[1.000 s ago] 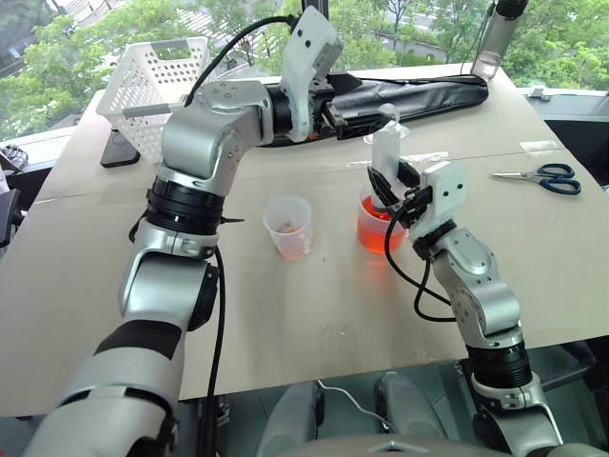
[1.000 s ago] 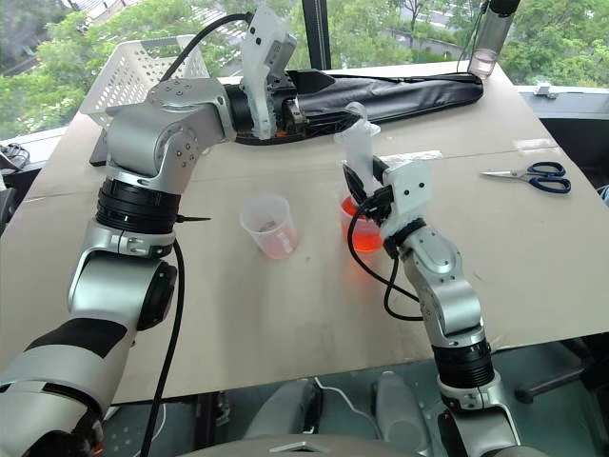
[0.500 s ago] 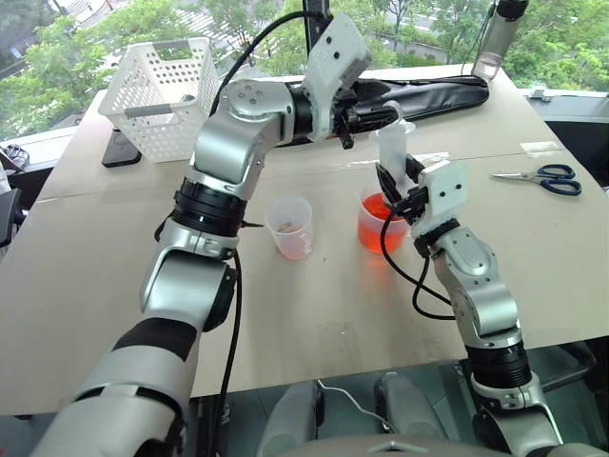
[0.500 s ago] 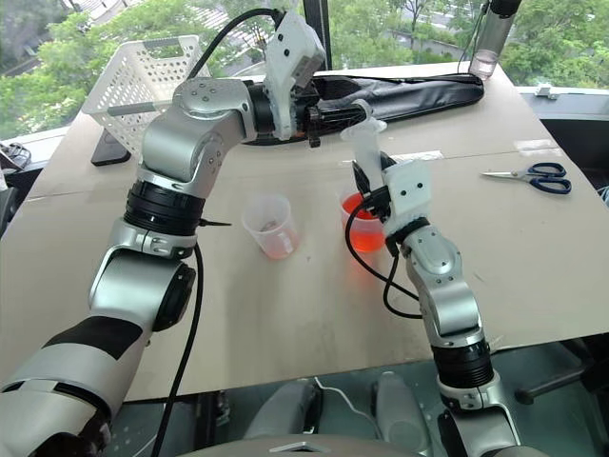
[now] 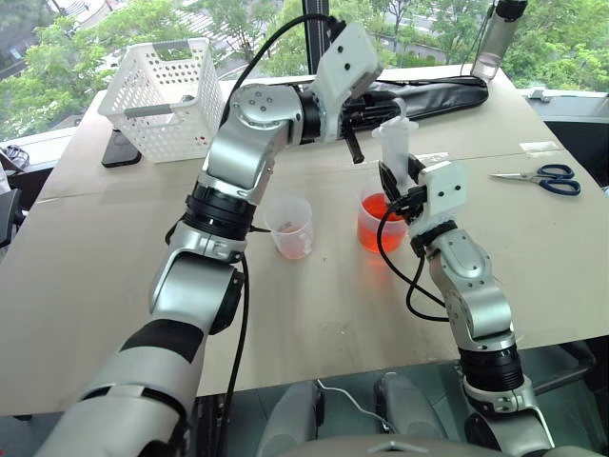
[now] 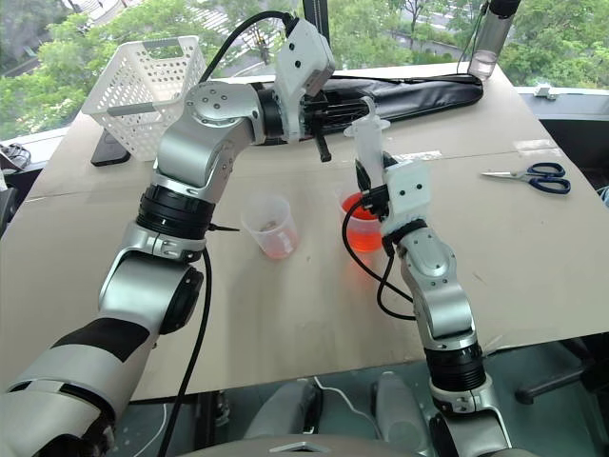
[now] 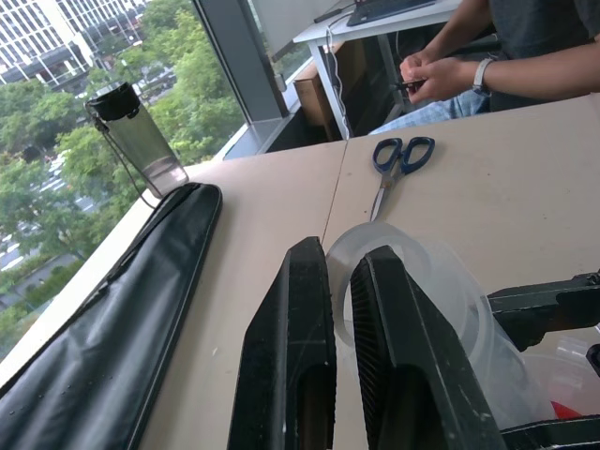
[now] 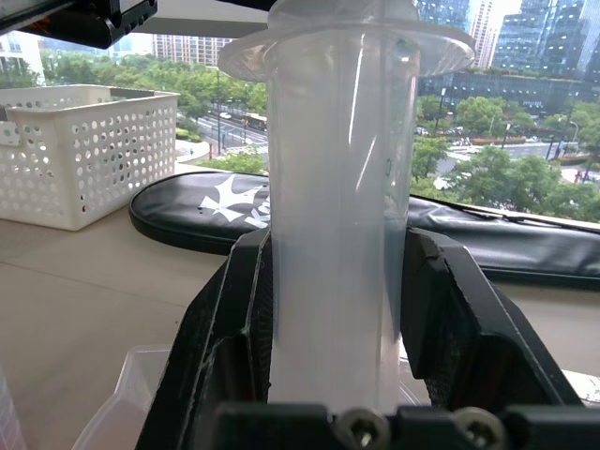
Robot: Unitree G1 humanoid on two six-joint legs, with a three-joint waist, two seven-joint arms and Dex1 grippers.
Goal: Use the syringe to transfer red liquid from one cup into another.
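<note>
My right gripper (image 5: pixel 398 179) is shut on the syringe (image 5: pixel 393 141), holding it upright with its lower end in the handled cup (image 5: pixel 363 214). That cup holds red liquid (image 5: pixel 373 232). In the right wrist view the clear barrel (image 8: pixel 333 187) stands between both fingers, with the flange on top. The smaller handleless cup (image 5: pixel 289 225) stands to its left with a little red liquid at the bottom. My left gripper (image 5: pixel 352 145) reaches across level, shut on the ring at the top of the syringe's plunger. The flange (image 7: pixel 427 281) lies just past its fingertips.
A white basket (image 5: pixel 157 90) and a dark flat object (image 5: pixel 119 150) are at the back left. A long black bag (image 5: pixel 419 93) lies along the far edge with a clear bottle (image 5: pixel 495 38). Scissors (image 5: pixel 538 176) lie at the right. A person's hands (image 7: pixel 441 75) are beyond the table.
My left arm has swung to the right towards the syringe's top, and its fingers have gone from open to shut. The right gripper has kept the syringe in place.
</note>
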